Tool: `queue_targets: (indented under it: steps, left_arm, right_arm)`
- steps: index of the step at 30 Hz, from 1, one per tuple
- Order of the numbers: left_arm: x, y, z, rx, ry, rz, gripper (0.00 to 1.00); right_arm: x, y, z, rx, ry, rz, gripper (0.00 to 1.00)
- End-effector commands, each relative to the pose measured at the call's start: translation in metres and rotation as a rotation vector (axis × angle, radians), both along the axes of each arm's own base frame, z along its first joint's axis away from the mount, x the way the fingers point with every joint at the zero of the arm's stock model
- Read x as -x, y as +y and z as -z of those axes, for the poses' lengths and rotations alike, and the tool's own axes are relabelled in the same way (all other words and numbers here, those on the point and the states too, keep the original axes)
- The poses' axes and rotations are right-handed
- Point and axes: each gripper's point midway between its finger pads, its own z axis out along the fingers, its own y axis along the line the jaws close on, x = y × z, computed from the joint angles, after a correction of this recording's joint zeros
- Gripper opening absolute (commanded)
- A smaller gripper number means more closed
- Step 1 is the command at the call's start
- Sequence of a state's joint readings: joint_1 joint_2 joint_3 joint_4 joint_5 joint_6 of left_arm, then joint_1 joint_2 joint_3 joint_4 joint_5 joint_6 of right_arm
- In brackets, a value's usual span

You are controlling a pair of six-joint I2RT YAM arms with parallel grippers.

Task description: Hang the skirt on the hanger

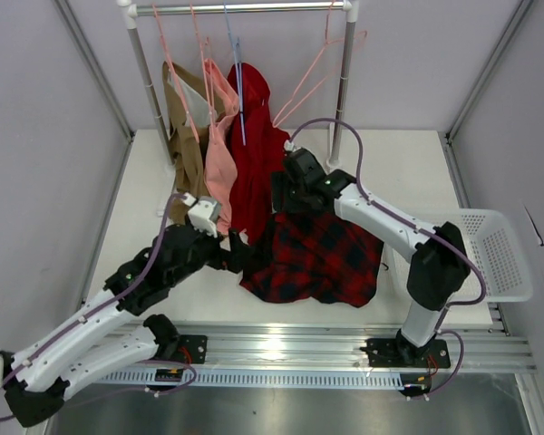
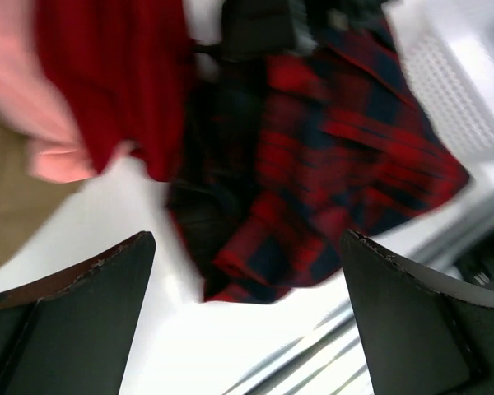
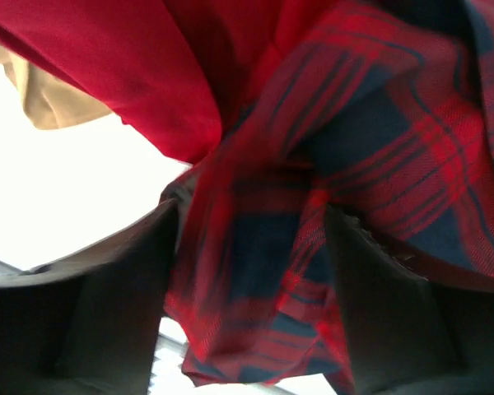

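The red-and-black tartan skirt [image 1: 317,258] lies bunched on the white table, its upper left corner lifted toward my right gripper [image 1: 286,204]. In the right wrist view the skirt [image 3: 379,140] hangs loosely between the parted fingers of the right gripper [image 3: 251,214]. My left gripper [image 1: 236,249] sits at the skirt's left edge. Through the left wrist view that gripper [image 2: 247,239] is wide open and holds nothing, with the skirt [image 2: 329,164] just ahead of it. The pale-pink hanger [image 1: 306,77] hangs bare from the right end of the rail.
A clothes rack [image 1: 245,7] stands at the back, holding a tan garment [image 1: 183,136], a pink garment [image 1: 219,154], a plain red garment [image 1: 254,154] and a thin blue hanger [image 1: 239,82]. A white basket [image 1: 503,254] sits at the right. A metal rail [image 1: 281,349] runs along the front edge.
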State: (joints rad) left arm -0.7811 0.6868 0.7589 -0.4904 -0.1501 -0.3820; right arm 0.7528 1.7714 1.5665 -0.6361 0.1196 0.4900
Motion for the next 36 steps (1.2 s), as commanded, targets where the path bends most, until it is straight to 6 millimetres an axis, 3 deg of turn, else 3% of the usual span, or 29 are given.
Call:
queue_targets:
  steps: [1,2,7,8,9,10,11,12,14,15,16,17,18,19,20,22,23,26,30,33,34,35,36]
  left_arm:
    - [0.007,-0.035,-0.011,0.091,-0.007,0.050,0.99]
    - [0.014,-0.049,-0.005,0.079,0.005,0.091,0.99]
    - [0.027,-0.100,-0.002,0.077,-0.019,0.147,0.99]
    - [0.039,-0.114,0.001,0.067,-0.018,0.185,0.99]
    - [0.039,-0.126,0.018,0.013,0.003,0.185,0.99]
    - [0.040,-0.140,0.013,0.018,-0.005,0.190,0.99]
    - [0.045,-0.149,0.020,-0.018,-0.013,0.180,0.99]
    - [0.043,-0.165,0.041,-0.091,-0.001,0.170,0.99]
    - [0.046,-0.191,0.034,-0.137,-0.040,0.148,0.99]
    - [0.048,-0.199,0.046,-0.186,-0.042,0.141,0.99]
    - [0.050,-0.210,0.076,-0.288,-0.040,0.156,0.99]
    - [0.057,-0.234,0.059,-0.260,-0.065,0.176,0.99]
    - [0.057,-0.240,0.065,-0.288,-0.084,0.169,0.99]
    - [0.059,-0.248,0.089,-0.344,-0.077,0.175,0.99]
    - [0.058,-0.260,0.082,-0.334,-0.073,0.168,1.00]
    - [0.051,-0.265,0.089,-0.363,-0.072,0.121,0.99]
    - [0.048,-0.266,0.105,-0.405,-0.068,0.113,0.99]
    - [0.040,-0.271,0.114,-0.394,-0.034,0.120,0.99]
    - [0.028,-0.263,0.131,-0.420,-0.006,0.098,0.99]
    - [0.017,-0.247,0.137,-0.432,0.019,0.061,0.74]
    - [0.012,-0.238,0.137,-0.435,0.029,0.044,0.52]
    - [0.011,-0.230,0.138,-0.436,0.033,0.035,0.41]
    - [0.009,-0.226,0.122,-0.397,0.026,0.027,0.32]
  right_arm:
    - [-0.005,-0.019,-0.052,-0.097,-0.112,0.010,0.82]
    - [-0.001,-0.035,-0.070,-0.107,-0.144,0.046,0.87]
    - [0.021,-0.115,-0.071,-0.078,-0.145,0.221,0.93]
    - [0.025,-0.126,-0.072,-0.081,-0.146,0.247,0.93]
    - [0.033,-0.141,-0.080,-0.093,-0.162,0.277,0.94]
    - [0.038,-0.153,-0.071,-0.080,-0.145,0.309,0.94]
    - [0.038,-0.168,-0.073,-0.082,-0.151,0.350,0.94]
    - [0.041,-0.176,-0.073,-0.079,-0.150,0.365,0.94]
    - [0.047,-0.192,-0.077,-0.099,-0.164,0.398,0.94]
    - [0.048,-0.195,-0.078,-0.104,-0.162,0.399,0.94]
    - [0.051,-0.197,-0.080,-0.113,-0.162,0.396,0.94]
    - [0.052,-0.200,-0.081,-0.107,-0.163,0.398,0.94]
    - [0.053,-0.202,-0.080,-0.102,-0.159,0.399,0.94]
    - [0.054,-0.203,-0.079,-0.096,-0.159,0.399,0.94]
    - [0.054,-0.204,-0.079,-0.091,-0.161,0.398,0.94]
    - [0.056,-0.206,-0.080,-0.088,-0.162,0.394,0.94]
    - [0.058,-0.206,-0.081,-0.088,-0.165,0.391,0.94]
    - [0.060,-0.208,-0.082,-0.087,-0.169,0.386,0.94]
    - [0.059,-0.208,-0.081,-0.089,-0.167,0.381,0.94]
    - [0.059,-0.206,-0.081,-0.099,-0.170,0.379,0.92]
    - [0.060,-0.207,-0.079,-0.095,-0.167,0.376,0.90]
    - [0.059,-0.206,-0.080,-0.096,-0.168,0.373,0.89]
    - [0.060,-0.207,-0.079,-0.095,-0.170,0.371,0.87]
